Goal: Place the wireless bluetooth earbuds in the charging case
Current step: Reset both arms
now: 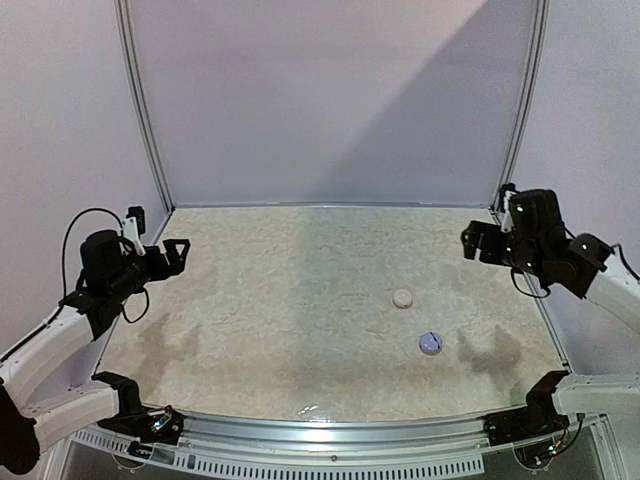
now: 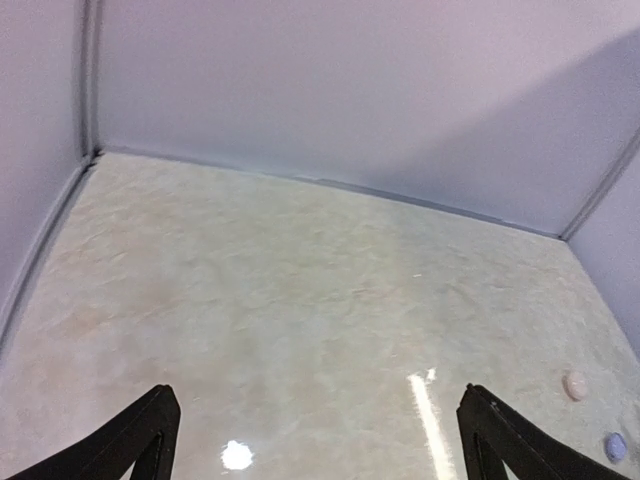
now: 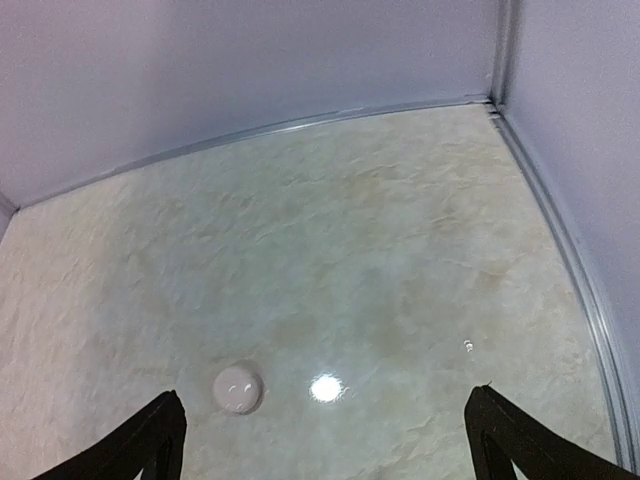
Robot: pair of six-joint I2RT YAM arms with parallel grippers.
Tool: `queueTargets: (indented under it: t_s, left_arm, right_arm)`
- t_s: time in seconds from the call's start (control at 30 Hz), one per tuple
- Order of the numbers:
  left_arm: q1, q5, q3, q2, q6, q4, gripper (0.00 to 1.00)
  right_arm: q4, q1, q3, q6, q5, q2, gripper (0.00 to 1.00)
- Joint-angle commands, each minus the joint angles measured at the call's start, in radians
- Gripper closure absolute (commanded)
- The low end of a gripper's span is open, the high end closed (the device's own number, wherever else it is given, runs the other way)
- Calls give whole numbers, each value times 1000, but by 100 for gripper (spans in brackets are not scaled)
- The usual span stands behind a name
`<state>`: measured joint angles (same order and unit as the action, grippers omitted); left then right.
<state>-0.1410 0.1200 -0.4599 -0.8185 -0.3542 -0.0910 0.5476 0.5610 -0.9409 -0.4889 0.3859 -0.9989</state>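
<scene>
Your left gripper (image 2: 317, 392) is over the left edge of the tabletop (image 1: 280, 290), jaws spread wide with nothing between them. Your right gripper (image 3: 325, 393) is over the right edge, jaws likewise wide apart and empty. Neither touches any item. The charging case (image 1: 430, 344), a small rounded lavender piece with a dark line across it, lies on the tabletop right of centre, toward the near edge and closer to the right arm. Whether the earbuds sit in it cannot be told at this size. A pale round piece (image 1: 402, 298) lies near the case, just behind it and slightly to the left, not touching it. In the right wrist view this piece shows two small dark marks on its top and sits beside the left finger's tip.
</scene>
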Motion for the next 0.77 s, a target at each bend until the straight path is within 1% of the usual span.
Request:
queueTargets:
  t_s: [0.0, 0.07, 0.13, 0.2, 0.23, 0.3, 0.37, 0.43, 0.47, 0.57, 0.63, 0.73]
  left_arm:
    - [131, -64, 86, 41, 58, -35, 1]
    - [168, -94, 105, 61, 97, -25, 1]
    - [200, -132, 113, 76, 146, 33, 1]
    - [227, -183, 128, 86, 216, 45, 1]
    - [242, -197, 143, 87, 233, 41, 1]
    - [275, -189, 153, 85, 248, 42, 1]
    - [301, -163, 156, 84, 240, 48, 1]
    - [316, -139, 157, 81, 237, 46, 1]
    - [320, -135, 159, 79, 238, 44, 1]
    - [324, -130, 164, 71, 249, 40, 1]
    - [327, -129, 168, 70, 255, 43, 1]
    - [330, -129, 175, 73, 253, 37, 1]
  right_arm:
    - [-286, -210, 297, 20, -16, 246, 1]
    - [-324, -319, 402, 50, -32, 363, 1]
    - [-305, -385, 447, 60, -95, 448, 1]
    - [-280, -393, 466, 97, -119, 481, 1]
    - [-263, -394, 469, 95, -89, 490, 1]
    - [-200, -393, 464, 25, -11, 497, 1]
    - [-172, -392, 494, -36, 40, 519, 1]
    - [-211, -392, 540, -90, 23, 562, 1]
    - [-227, -392, 562, -92, 11, 594, 1]
    - [-217, -393, 602, -141, 50, 650, 1]
    - [-203, -392, 617, -168, 59, 670, 1]
    - [-210, -393, 624, -166, 43, 679, 1]
